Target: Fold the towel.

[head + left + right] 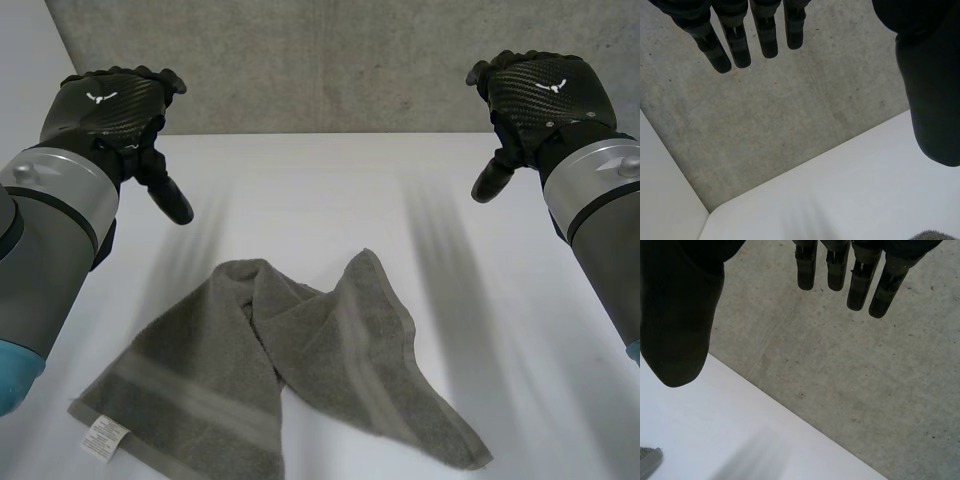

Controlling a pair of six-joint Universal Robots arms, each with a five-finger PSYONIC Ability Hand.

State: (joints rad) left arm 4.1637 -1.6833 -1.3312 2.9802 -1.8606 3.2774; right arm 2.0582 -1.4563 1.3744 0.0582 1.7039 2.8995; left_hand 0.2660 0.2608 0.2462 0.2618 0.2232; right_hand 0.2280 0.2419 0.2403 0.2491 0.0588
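- Towel (280, 370): grey, lies on the white table (330, 190) at its near side, between the two arms, touched by neither hand.
- Towel is not flat: bunched and creased through the middle, with two ends spread towards the near edge, one to each side.
- A paler woven band runs along each spread end; a white label (104, 437) sits at the near corner on the left arm's side.
- Left hand (110, 110): raised above the table, well apart from the towel, back of the hand to the head camera.
- Left wrist view: fingers (737, 45) straight and side by side, thumb (932, 100) held wide of them, nothing between. Hand open and empty. A bit of towel (935, 235) shows below the thumb.
- Right hand (545, 95): also raised, well apart from the towel, mirroring the left.
- Right wrist view: fingers (860, 285) straight, thumb (680, 330) spread away, nothing held. A towel corner (647, 460) shows below the thumb.
- Grey concrete wall (330, 60) stands behind the table's far edge.
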